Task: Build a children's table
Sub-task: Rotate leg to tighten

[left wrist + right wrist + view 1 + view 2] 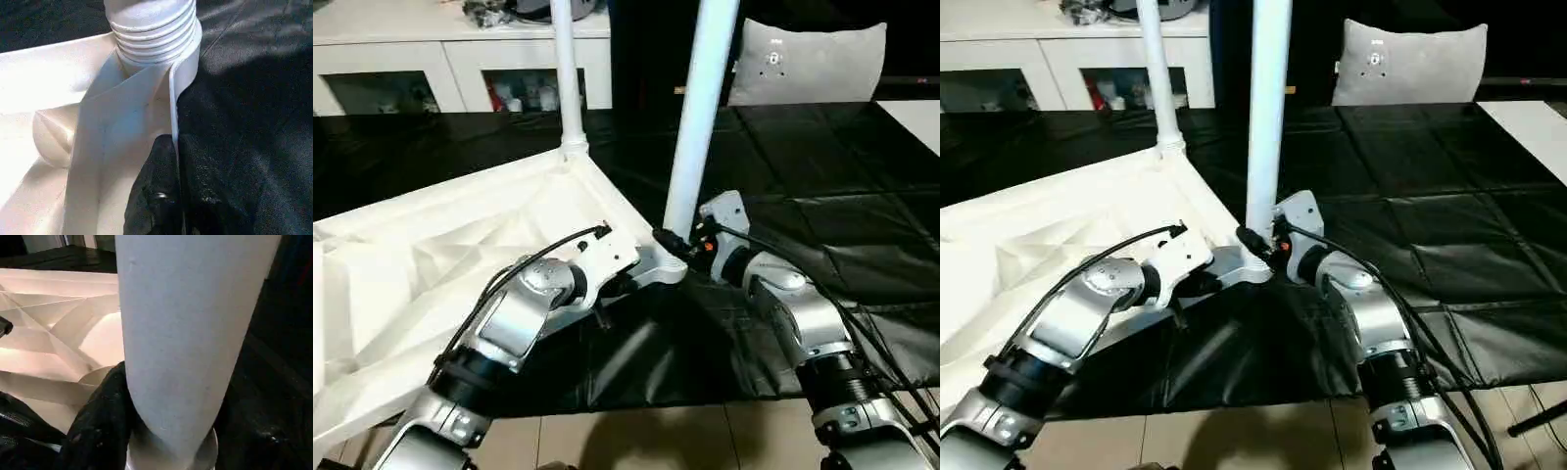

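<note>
The children's table top lies upside down on a black mat, ribbed underside up. Two white legs stand upright in its corner sockets: one at the far corner, one at the near corner. My left gripper is shut on the top's thin rim wall, just beside the near socket. The near leg's threaded end sits in that socket. My right gripper is closed around the near leg low down, a black finger pressed against its side.
A white cabinet with glass doors runs along the back. A grey cushion stands behind the black mat, with a white panel at the far right. Tiled floor shows past the mat's front edge.
</note>
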